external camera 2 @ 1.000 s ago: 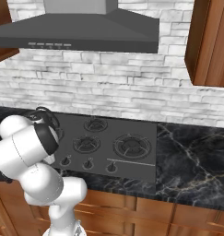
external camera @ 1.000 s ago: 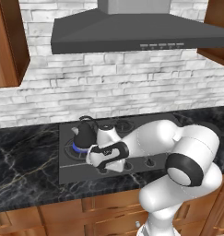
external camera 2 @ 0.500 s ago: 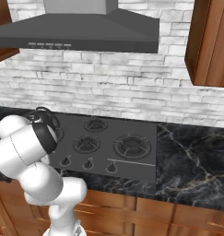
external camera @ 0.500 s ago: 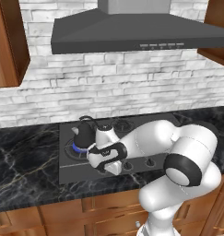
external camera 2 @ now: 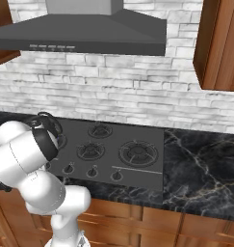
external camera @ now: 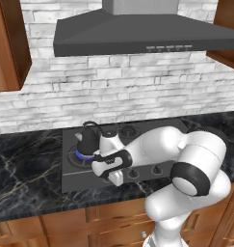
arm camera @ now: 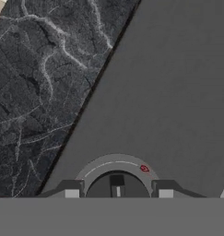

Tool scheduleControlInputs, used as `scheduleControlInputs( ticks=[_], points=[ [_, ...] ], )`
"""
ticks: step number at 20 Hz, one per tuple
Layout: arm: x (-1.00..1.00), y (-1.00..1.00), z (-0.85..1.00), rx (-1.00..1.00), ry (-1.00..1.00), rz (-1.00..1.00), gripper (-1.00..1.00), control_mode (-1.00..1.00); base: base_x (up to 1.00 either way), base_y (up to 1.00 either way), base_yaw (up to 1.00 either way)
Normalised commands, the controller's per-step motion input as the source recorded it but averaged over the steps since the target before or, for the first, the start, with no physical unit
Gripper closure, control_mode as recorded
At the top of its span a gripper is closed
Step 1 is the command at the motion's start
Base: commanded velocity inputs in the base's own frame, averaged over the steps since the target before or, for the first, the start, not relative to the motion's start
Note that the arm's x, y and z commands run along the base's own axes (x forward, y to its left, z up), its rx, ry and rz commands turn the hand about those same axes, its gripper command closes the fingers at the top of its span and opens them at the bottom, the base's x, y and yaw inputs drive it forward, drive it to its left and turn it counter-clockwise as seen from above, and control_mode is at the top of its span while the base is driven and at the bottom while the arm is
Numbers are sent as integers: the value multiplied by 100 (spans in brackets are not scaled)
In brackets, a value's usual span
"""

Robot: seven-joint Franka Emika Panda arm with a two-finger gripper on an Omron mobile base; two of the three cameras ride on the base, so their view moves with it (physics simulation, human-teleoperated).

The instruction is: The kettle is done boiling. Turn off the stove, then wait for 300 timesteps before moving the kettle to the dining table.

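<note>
- In the left base view, we see the kettle (external camera: 88,141) sitting on the left burner of the stove (external camera: 72,176), with a ring of blue flame (external camera: 83,155) showing under its base.
- Our white arm (external camera: 157,147) reaches in from the lower right across the stove, and the hand ends low over the front edge, just in front of the kettle and apart from it. The claw (external camera: 114,179) points down at the row of knobs, but from this side we cannot tell how wide it stands.
- Two knobs (external camera: 156,169) show to the right of the hand. The stove is set into a black marble surface (external camera: 27,169), below a grey range hood (external camera: 137,34) on white brick.
- In the right base view, the arm (external camera 2: 22,154) covers the stove's left end. Only the kettle's wire handle (external camera 2: 44,118) peeks out behind it. Three knobs (external camera 2: 92,171) lie along the stove's (external camera 2: 137,130) front edge.
- In the hand view, the two fingertips (arm camera: 72,190) stand on either side of a round black knob (arm camera: 116,185), one to its left and one to its right. The jaws are partly open around it. We cannot tell whether the pads touch it. A small red mark sits on the dial ring beside the knob, and the marble surface (arm camera: 35,83) lies past the stove's (arm camera: 168,92) edge.
</note>
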Motion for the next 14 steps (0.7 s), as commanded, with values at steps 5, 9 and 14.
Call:
scheduleControlInputs(
  ticks=[5,9,14],
  points=[
    [-14,-16,-20,3,0,-32,100,-100,0,0,0],
    [-11,-13,-18,2,0,-32,100,-100,0,0,0],
    [-9,-13,-16,2,0,-32,100,-100,0,0,0]
  ],
)
